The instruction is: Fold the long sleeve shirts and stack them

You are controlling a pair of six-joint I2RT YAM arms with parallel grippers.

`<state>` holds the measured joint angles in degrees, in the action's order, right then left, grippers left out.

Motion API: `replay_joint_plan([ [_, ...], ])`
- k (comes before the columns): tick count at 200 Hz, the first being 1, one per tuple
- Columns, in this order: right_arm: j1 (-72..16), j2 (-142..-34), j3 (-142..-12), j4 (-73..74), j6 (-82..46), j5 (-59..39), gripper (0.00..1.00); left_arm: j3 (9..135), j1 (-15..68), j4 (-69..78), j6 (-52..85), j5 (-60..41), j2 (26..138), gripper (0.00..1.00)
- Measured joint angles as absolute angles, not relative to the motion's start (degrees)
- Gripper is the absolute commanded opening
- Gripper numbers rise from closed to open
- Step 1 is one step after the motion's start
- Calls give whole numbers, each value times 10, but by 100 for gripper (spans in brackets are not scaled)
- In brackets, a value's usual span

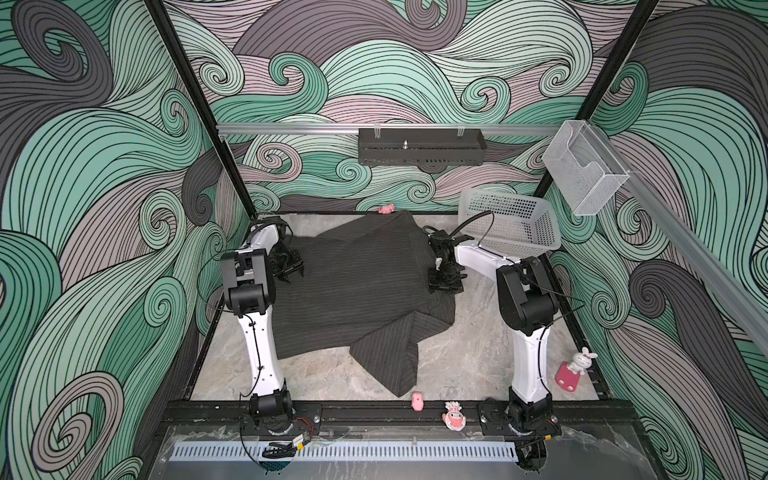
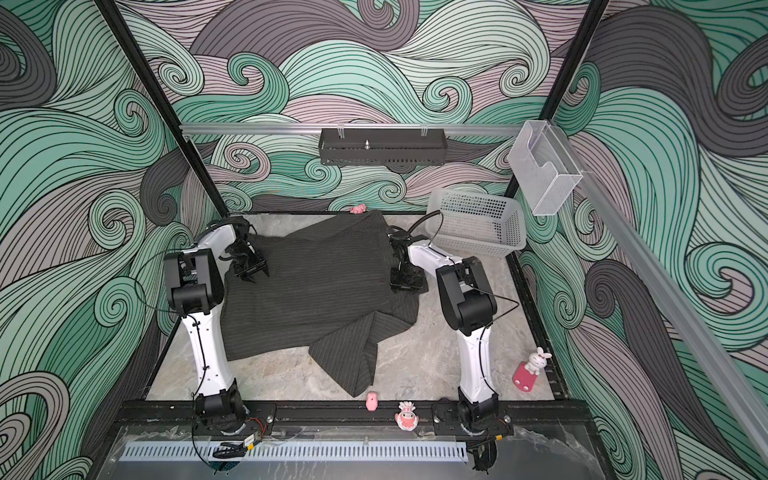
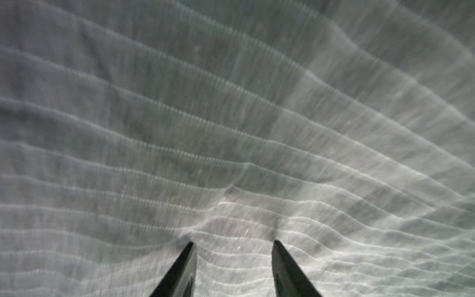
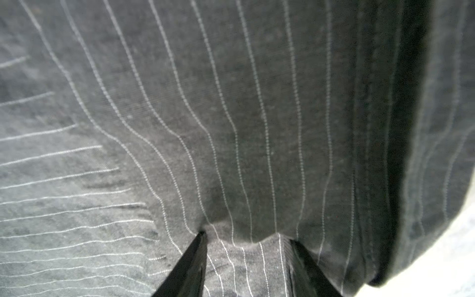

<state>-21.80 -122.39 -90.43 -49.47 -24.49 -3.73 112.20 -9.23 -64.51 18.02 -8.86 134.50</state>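
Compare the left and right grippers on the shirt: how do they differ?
Around the left gripper only the shirt shows; beside the right gripper the shirt's folded edge and bare table show. Cloth lies nearly flat between the left gripper's fingers but humps up between the right gripper's. Both are open, tips pressing on the shirt.

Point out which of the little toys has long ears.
The white rabbit on the pink block, at the right edge of the table. The far pink toy, the front pink toy and the red-and-white figure show no long ears.
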Motion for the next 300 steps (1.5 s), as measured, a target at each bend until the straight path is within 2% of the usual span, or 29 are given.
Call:
replay_joint_plan([
  [43, -205, -1272, -985, -506, -252, -40, 48, 1366, -92, -694, 164, -113, 1477, 50],
  [72, -206, -1270, -987, -505, -253, -46, 51, 1399, -92, -709, 159, -136, 1491, 53],
  [90, -214, -1241, -963, -507, -250, -43, 54, 1319, -92, -693, 157, -144, 1440, 56],
  [111, -240, -1168, -928, -515, -244, -36, 57, 1188, -92, -673, 157, -147, 1328, 57],
  [136, -304, -1087, -919, -518, -240, -40, 61, 1062, -93, -637, 168, -151, 1164, 57],
  [162, -373, -1071, -917, -516, -241, -51, 63, 948, -101, -597, 188, -164, 1025, 57],
  [222, -446, -1086, -827, -511, -282, -50, 65, 769, -131, -563, 206, -176, 932, 57],
  [238, -454, -1085, -802, -501, -302, -53, 58, 751, -131, -561, 206, -177, 907, 56],
  [250, -460, -1085, -786, -489, -314, -62, 47, 745, -131, -557, 207, -178, 889, 56],
  [279, -476, -1079, -754, -444, -336, -86, 11, 729, -131, -551, 207, -182, 852, 55],
  [289, -484, -1068, -736, -430, -343, -93, 1, 723, -131, -550, 207, -183, 844, 55],
  [300, -493, -1050, -716, -422, -348, -99, 0, 717, -131, -548, 207, -183, 838, 55],
])
